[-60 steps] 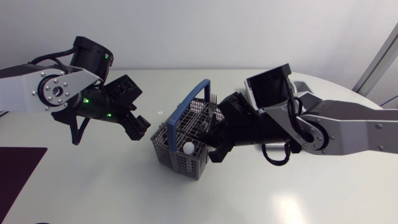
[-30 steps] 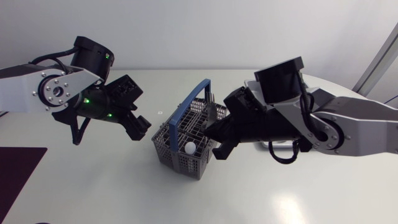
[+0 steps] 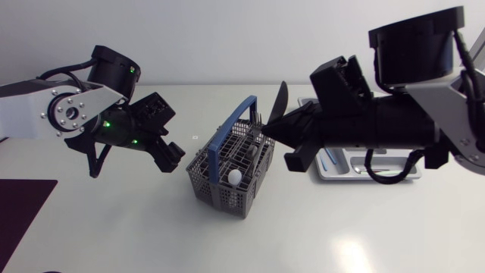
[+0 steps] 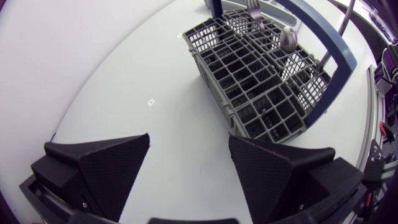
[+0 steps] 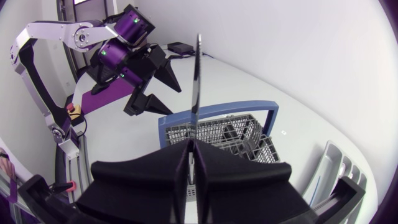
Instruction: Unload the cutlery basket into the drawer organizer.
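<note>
The right claw (image 5: 191,144) is clenched on a dark knife (image 5: 196,74), both fingers pressed flat against its lower part from either side, the blade standing nearly upright ahead of them. From the head view this claw hangs just beside the right rear corner of the cutlery basket (image 3: 220,182), with the knife leaning slightly above the rim there. The basket is a grey mesh box with a blue handle (image 3: 227,129) arching over it, and it stands near the middle of the counter (image 3: 114,227). A spoon (image 4: 286,38) and a fork (image 4: 252,7) stand in its compartments. Behind the right arm, to the basket's right and apart from it, lies the pale drawer organizer (image 3: 324,173) with some cutlery already lying in it. The left claw (image 4: 188,137) is released, fingers spread wide with nothing between them, hovering over bare counter just left of the basket. The counter is smooth and white, and a dark mat (image 3: 23,208) lies at its left edge.
</note>
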